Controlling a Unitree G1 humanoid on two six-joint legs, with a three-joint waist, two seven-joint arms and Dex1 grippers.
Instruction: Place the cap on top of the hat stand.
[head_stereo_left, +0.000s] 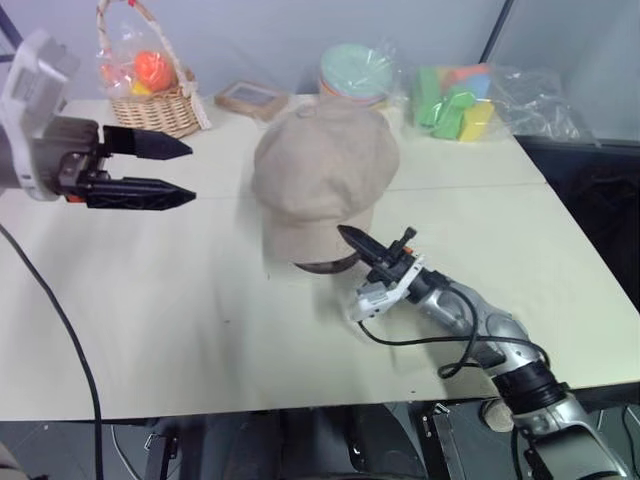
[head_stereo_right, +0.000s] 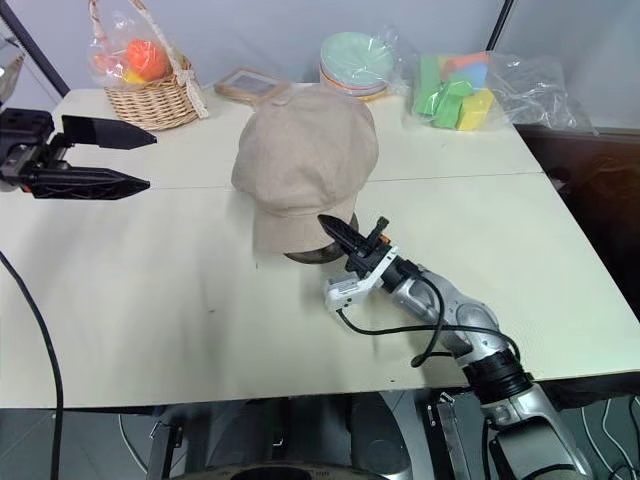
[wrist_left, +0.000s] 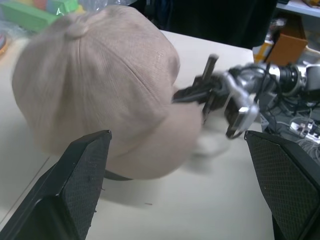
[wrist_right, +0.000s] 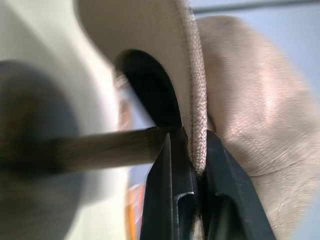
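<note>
Right wrist view gives you the clearest look at the grip: the right gripper (wrist_right: 192, 150) has its two black fingers pressed together on the edge of the cap (wrist_right: 250, 110), the stitched brim seam pinched between them. Behind the fingers you see the thin brown stem of the stand (wrist_right: 100, 147) running across, with its round base as a dark blur to one side. From the head views, you find the cap (head_stereo_left: 322, 170) sitting near the middle of the table (head_stereo_left: 150, 330), its puffy crown uppermost and the brim turned toward the robot. It covers the stand almost completely; just a dark curved sliver (head_stereo_left: 325, 266) peeks out under the front edge, so you cannot tell how squarely the cap sits on the domed top. The right gripper (head_stereo_left: 350, 238) reaches up from the near right side and meets the cap at that front edge. Your left gripper (head_stereo_left: 185, 172) hangs above the table well to the left of the cap, pointing toward it, jaws wide apart and holding nothing. Along the far edge you have a wicker basket (head_stereo_left: 155, 105) with wrapped fruit, a small framed board (head_stereo_left: 250, 97), a stack of pastel plates (head_stereo_left: 355, 72) and a bag of coloured foam blocks (head_stereo_left: 455, 100).
</note>
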